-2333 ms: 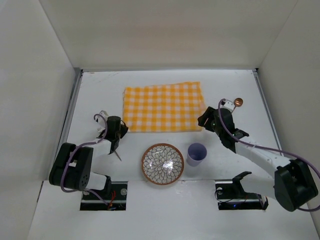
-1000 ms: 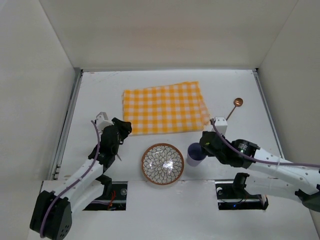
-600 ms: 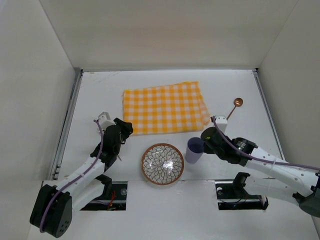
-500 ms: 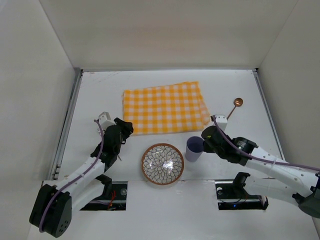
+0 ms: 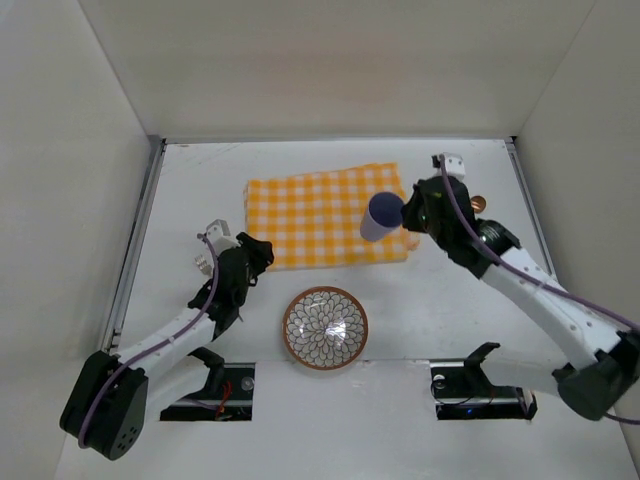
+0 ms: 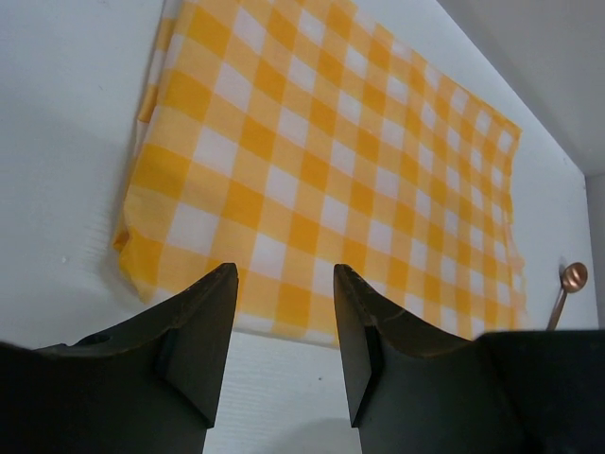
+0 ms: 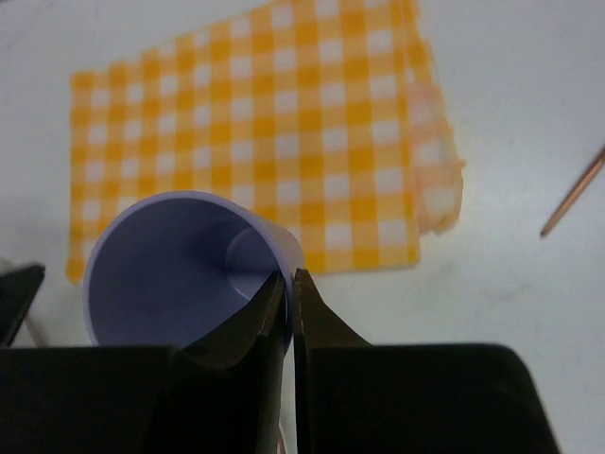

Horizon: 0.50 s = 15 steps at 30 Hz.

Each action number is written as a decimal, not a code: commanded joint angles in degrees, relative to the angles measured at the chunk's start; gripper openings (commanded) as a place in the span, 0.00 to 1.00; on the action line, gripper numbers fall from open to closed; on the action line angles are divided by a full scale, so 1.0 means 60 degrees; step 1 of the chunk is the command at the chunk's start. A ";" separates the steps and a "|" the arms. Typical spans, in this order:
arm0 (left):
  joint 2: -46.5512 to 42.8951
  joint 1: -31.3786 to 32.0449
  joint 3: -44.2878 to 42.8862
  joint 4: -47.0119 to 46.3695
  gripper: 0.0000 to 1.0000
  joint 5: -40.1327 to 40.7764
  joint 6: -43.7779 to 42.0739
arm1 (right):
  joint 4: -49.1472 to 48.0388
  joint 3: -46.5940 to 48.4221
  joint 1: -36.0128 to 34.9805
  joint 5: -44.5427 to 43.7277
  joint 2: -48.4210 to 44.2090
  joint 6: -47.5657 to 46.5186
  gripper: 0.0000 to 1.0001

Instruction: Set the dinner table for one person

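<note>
Gripping cup (image 7: pixel 180 265), right end effector (image 7: pixel 288 288) above dinner table (image 5: pixel 200 180)

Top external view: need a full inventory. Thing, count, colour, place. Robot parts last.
dinner table: 1, matte white, the whole work surface, pale walls around it
checked cloth: 1, yellow and white, flat on the far middle of the table
cup: 1, lilac, tilted, over the cloth's right end, held by its wall
bowl: 1, brown rim with black-and-white petal pattern, near middle, in front of the cloth
spoon: 1, copper, on the table right of the cloth, mostly hidden by the right arm from above
left pincer: 1, black, open, by the cloth's near left corner, holding nothing
right pincer: 1, black, shut on the cup's wall
</note>
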<state>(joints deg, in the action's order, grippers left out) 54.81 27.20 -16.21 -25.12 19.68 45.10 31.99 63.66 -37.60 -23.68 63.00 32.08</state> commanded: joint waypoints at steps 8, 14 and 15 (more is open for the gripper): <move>-0.0199 0.0249 0.0240 -0.1218 0.43 0.0309 -0.0764 | -0.2388 0.4532 0.2627 0.1457 0.5725 -0.1581 0.08; -0.0140 0.0264 0.0255 -0.1262 0.43 0.0309 -0.0764 | -0.1818 0.6569 0.3008 0.1427 0.7558 -0.1684 0.09; -0.0126 0.0249 0.0255 -0.1262 0.43 0.0309 -0.0764 | -0.1613 0.6819 0.3052 0.1427 0.7793 -0.1684 0.09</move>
<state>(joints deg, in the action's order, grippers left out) 54.57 28.53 -15.03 -29.15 20.18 41.76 22.22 97.84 -20.03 -15.49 108.71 23.24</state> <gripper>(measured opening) 0.426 0.097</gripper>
